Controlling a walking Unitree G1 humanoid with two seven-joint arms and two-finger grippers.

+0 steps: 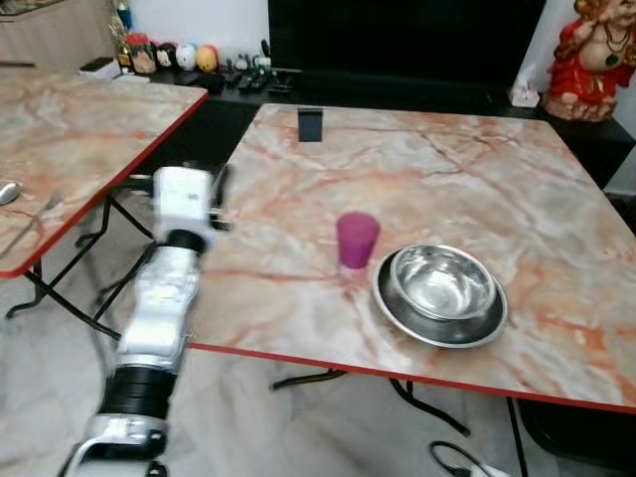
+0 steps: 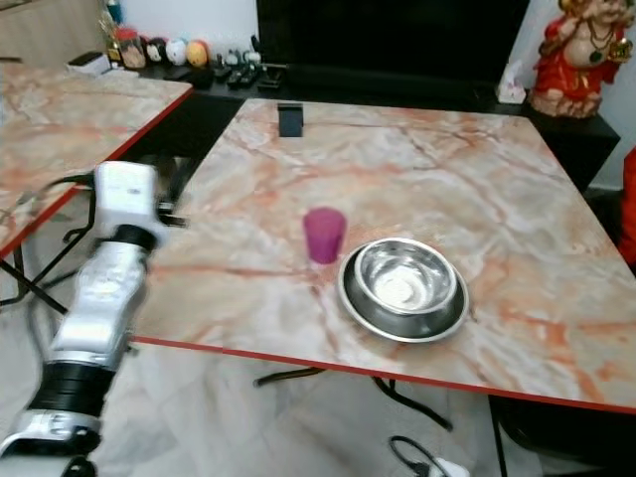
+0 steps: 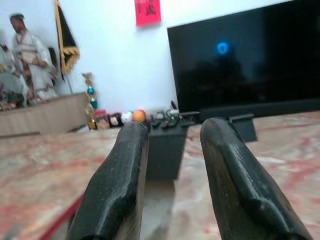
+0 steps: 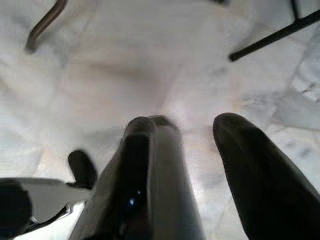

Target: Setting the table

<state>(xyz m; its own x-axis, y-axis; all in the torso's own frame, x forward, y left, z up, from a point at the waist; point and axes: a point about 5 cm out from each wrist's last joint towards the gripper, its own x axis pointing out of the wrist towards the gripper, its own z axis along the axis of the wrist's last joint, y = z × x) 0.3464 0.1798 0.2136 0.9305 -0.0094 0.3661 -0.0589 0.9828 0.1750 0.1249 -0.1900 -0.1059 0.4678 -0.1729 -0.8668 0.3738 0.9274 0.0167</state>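
Note:
A pink cup [image 1: 357,239] stands upright near the middle of the marble table [image 1: 447,169]. A steel bowl [image 1: 440,293] sits just to its right, close to the front edge. My left arm is raised at the table's left edge, well left of the cup, and its gripper [image 1: 221,197] looks blurred there. In the left wrist view the left gripper [image 3: 172,135] is open with nothing between its fingers, pointing across the tabletop. My right gripper [image 4: 192,125] hangs open over the floor, holding nothing.
A small black block [image 1: 310,125] stands at the table's far edge. A second marble table [image 1: 79,129] to the left carries a spoon [image 1: 8,192]. Behind are a black TV [image 1: 397,40], a low shelf with trinkets, and a red statue [image 1: 596,60]. A cable lies on the floor [image 1: 457,462].

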